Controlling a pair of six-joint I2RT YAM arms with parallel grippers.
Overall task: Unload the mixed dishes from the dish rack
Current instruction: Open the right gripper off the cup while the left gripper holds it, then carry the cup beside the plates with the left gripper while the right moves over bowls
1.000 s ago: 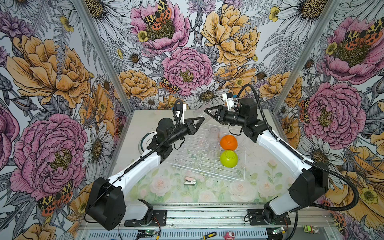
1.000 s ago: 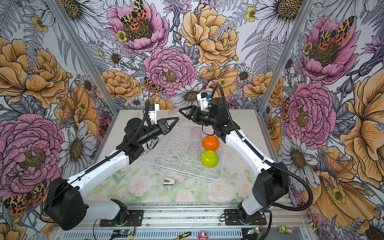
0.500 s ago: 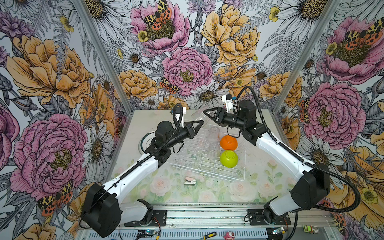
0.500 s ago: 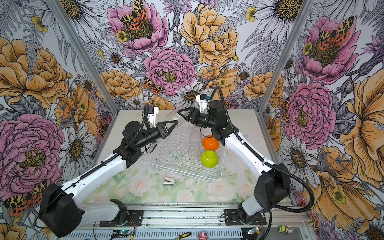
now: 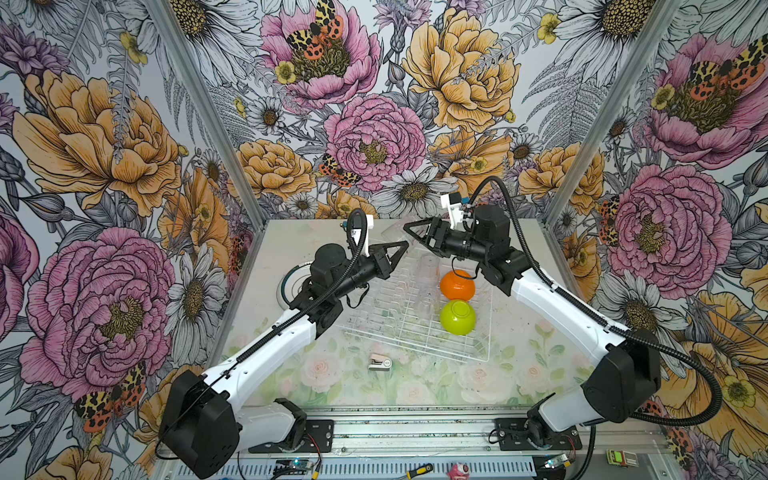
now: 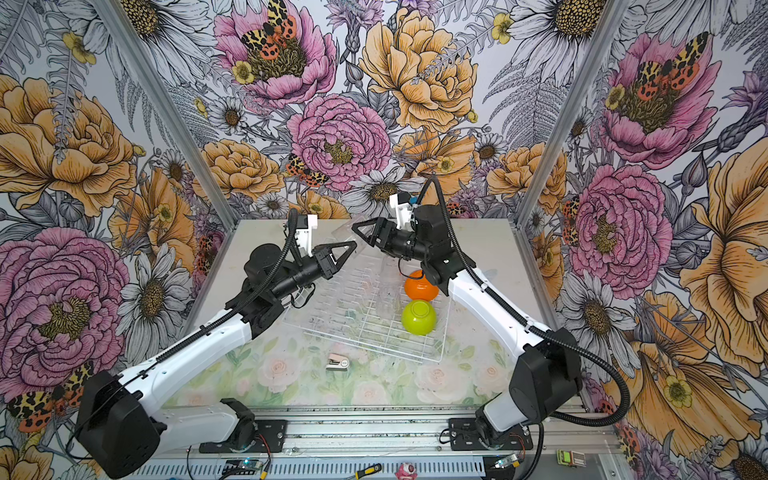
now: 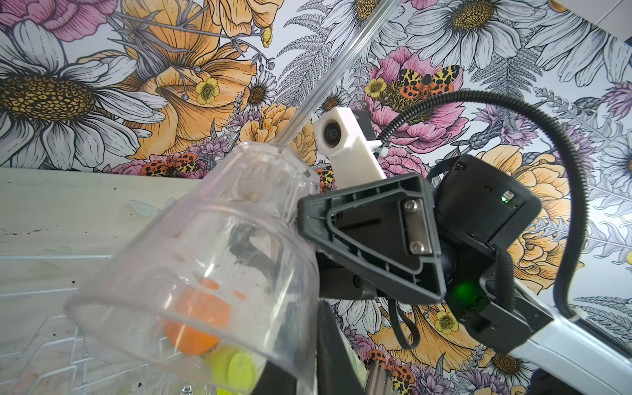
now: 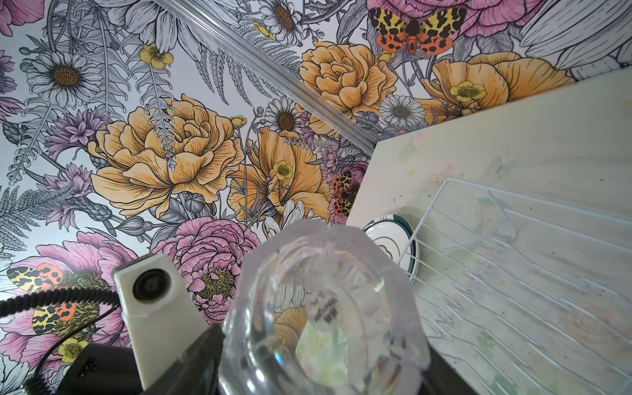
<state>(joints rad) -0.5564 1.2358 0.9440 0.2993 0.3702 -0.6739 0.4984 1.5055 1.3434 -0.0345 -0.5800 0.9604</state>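
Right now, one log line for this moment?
tumbler: midair between grippers | left gripper: shut on its rim | right gripper: around its base, grip unclear | orange bowl, green bowl: in rack

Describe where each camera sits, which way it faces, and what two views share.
Top views: high at the front, looking down at the dish rack; both arms show.
Left wrist: on the left arm, facing the clear tumbler; right gripper shows.
Right wrist: on the right arm, facing the tumbler's base; left wrist camera shows.
Shared: both wrist views show the tumbler.

Clear glossy plastic tumbler [image 7: 205,246], white wire rack [image 5: 386,320], glossy orange bowl [image 5: 457,285]
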